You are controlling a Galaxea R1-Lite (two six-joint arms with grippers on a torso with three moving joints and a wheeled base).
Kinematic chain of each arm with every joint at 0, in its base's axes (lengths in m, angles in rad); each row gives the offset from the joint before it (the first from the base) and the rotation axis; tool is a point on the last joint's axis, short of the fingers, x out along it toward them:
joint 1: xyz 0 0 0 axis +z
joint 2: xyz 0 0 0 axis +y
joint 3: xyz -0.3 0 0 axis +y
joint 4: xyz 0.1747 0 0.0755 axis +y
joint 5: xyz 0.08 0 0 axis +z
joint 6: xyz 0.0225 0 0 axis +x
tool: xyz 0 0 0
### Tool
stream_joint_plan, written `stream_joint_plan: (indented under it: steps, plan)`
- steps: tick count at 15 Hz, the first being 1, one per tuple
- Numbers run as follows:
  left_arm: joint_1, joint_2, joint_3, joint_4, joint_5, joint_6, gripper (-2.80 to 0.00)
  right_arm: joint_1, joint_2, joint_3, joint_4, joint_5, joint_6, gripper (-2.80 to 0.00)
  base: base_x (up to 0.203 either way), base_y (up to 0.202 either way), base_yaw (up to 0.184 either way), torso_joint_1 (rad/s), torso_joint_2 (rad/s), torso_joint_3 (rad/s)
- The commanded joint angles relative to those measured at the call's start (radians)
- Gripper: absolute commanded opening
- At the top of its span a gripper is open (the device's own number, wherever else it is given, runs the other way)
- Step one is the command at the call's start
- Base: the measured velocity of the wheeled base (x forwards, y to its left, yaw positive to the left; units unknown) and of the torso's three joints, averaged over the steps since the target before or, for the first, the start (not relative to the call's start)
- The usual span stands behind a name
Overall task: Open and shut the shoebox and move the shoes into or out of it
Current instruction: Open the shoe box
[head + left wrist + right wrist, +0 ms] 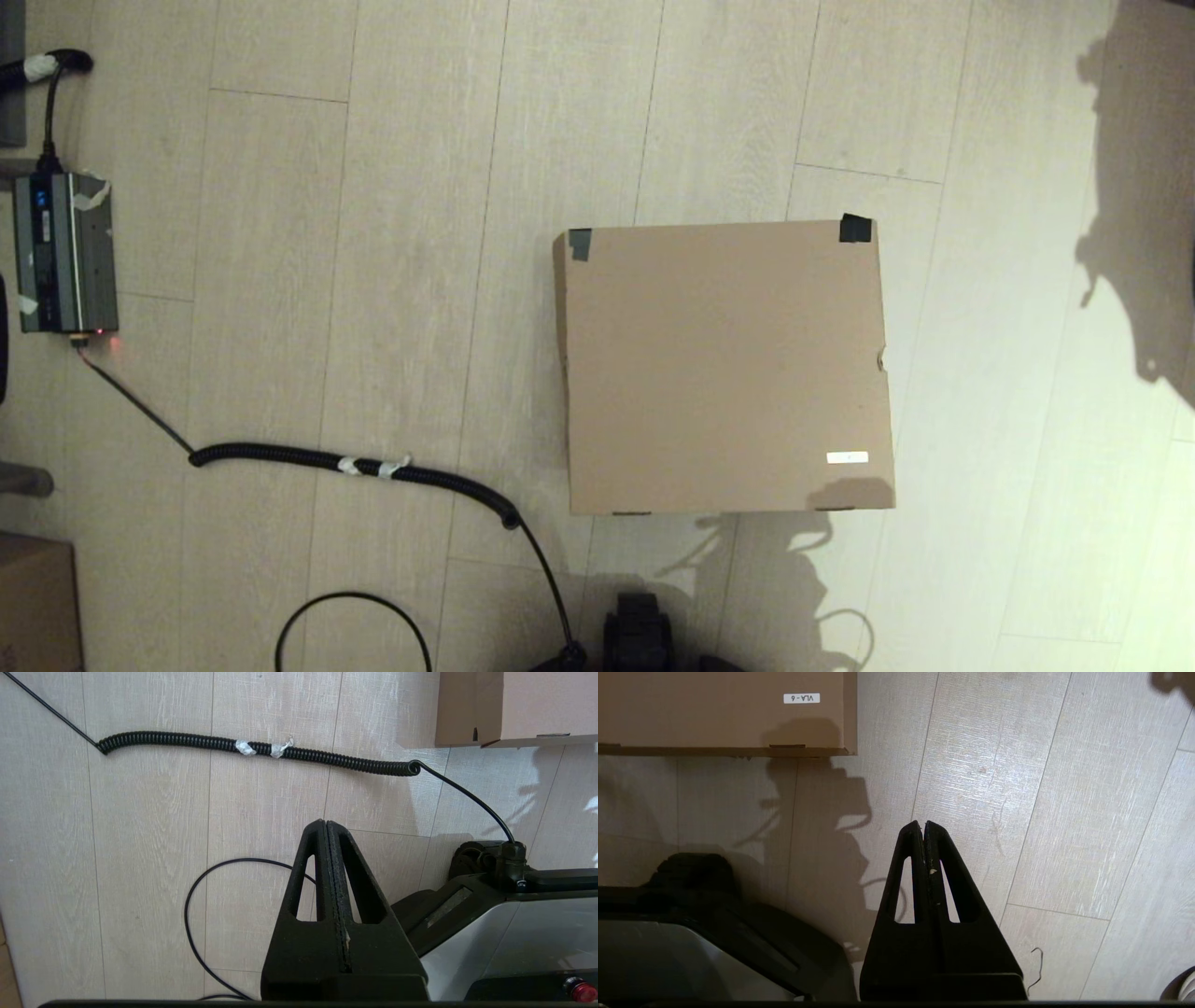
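Observation:
The brown cardboard shoebox lies on the wooden floor with its lid down flat. Dark tape marks its two far corners and a small white label sits near its front right corner. Its near corners also show as the shoebox in the left wrist view and the shoebox in the right wrist view. The shoes are hidden. My left gripper hangs shut over bare floor, short of the box's near left corner. My right gripper is shut too, above the floor short of the box's near right corner. Neither holds anything.
A coiled black cable runs across the floor left of the box to a grey power unit at far left. A thin cable loop lies near my base. Another cardboard box sits at the bottom left edge.

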Motion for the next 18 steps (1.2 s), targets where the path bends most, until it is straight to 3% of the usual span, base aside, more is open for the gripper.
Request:
stream_joint_plan:
  steps: [1, 3, 9, 11, 12, 13, 15, 18]
  plan:
    - [0.0, 0.0, 0.001, -0.001, 0.0, 0.0, -2.8, 0.0, 0.0, 0.001, 0.0, 0.004, -0.02, -2.8, 0.0, 0.0, 0.0, 0.0, 0.0, 0.0]
    - [0.0, 0.0, 0.001, -0.001, 0.0, 0.0, -2.8, 0.0, 0.0, 0.001, 0.001, 0.011, -0.055, -2.8, 0.0, 0.0, 0.0, 0.0, 0.0, 0.0]
    - [-0.001, 0.0, -0.024, -0.025, -0.01, 0.017, -2.8, 0.0, 0.0, -0.028, 0.003, 0.015, -0.04, -2.8, 0.0, 0.0, 0.0, 0.0, 0.0, 0.0]
    - [0.0, 0.045, -0.174, -0.002, -0.083, 0.0, -2.8, 0.002, 0.052, -0.144, 0.028, 0.034, 0.051, -2.8, 0.0, 0.0, 0.0, 0.0, 0.0, 0.0]
    - [-0.002, 0.102, -0.261, 0.024, -0.134, -0.027, -2.8, 0.002, 0.122, -0.212, 0.046, 0.057, 0.134, -2.8, 0.0, 0.0, 0.0, 0.0, 0.0, 0.0]
    - [-0.008, 0.187, -0.334, 0.043, -0.184, -0.078, -2.8, 0.002, 0.226, -0.283, 0.058, 0.086, 0.248, -2.8, 0.0, 0.0, 0.0, 0.0, 0.0, 0.0]
    - [-0.031, 0.378, -0.446, 0.056, -0.271, -0.247, -2.8, 0.004, 0.467, -0.381, 0.067, 0.153, 0.412, -2.8, 0.0, 0.0, 0.0, 0.0, 0.0, 0.0]
    - [-0.07, 0.686, -0.566, -0.025, -0.386, -0.598, -2.8, 0.005, 0.84, -0.454, -0.02, 0.225, 0.526, -2.8, 0.0, 0.0, 0.0, 0.0, 0.0, 0.0]
